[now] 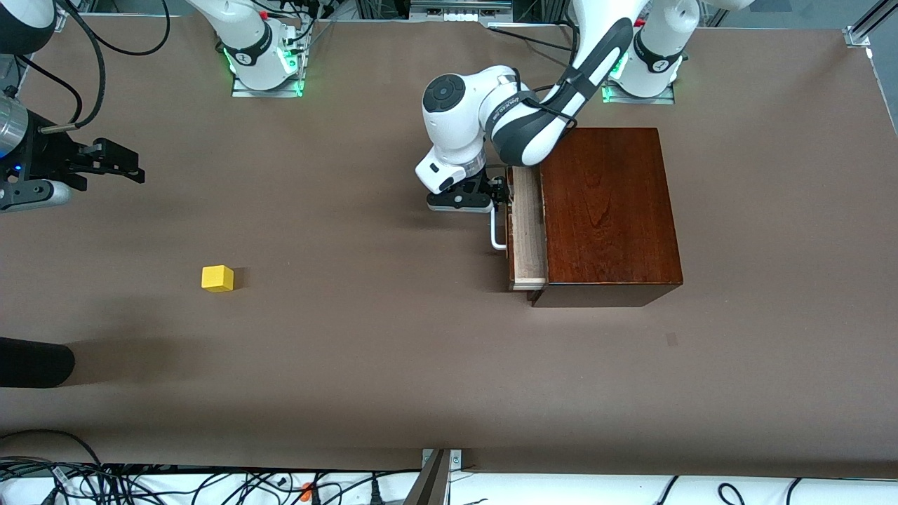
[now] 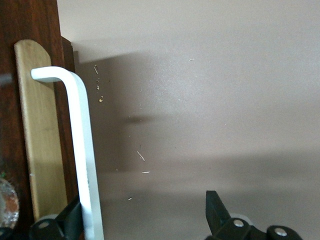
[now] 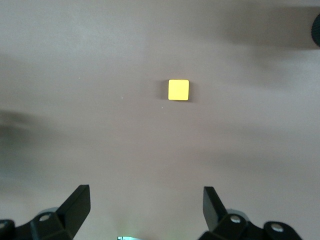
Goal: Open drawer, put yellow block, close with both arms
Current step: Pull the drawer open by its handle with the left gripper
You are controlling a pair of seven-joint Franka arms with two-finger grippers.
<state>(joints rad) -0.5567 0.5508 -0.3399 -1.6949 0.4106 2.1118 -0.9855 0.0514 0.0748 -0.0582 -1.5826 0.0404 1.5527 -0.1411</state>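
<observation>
Dark reddish-brown wood: box (image 1: 605, 210) resting on the table (image 1: 393, 365), toward the left arm's end, just in front of that arm's base.
Drawer (image 1: 527, 228): pale wooden tray drawn partway out of the box, toward the right arm's end; only a narrow strip of tray exposed.
Handle (image 1: 496, 231): white U-shaped bar fixed to the drawer's dark front; in the left wrist view (image 2: 82, 150), running upright beside a pale wood strip.
Left arm (image 1: 533, 105): reaching from its base down to the drawer front.
Left gripper (image 1: 497, 196): low at the handle, at the end of the bar farther from the front camera; fingers (image 2: 215, 210) apart, one on each side of the bar, no clamping visible.
Yellow block (image 1: 217, 278): small cube resting alone on the bare table, toward the right arm's end, well apart from the box and nearer the front camera than the drawer handle.
Right gripper (image 1: 119, 165): raised over the table at the right arm's end, waiting; fingers (image 3: 77, 202) spread wide and holding nothing.
Right wrist view: block (image 3: 178, 90) seen from above, lying clear of the fingertips.
</observation>
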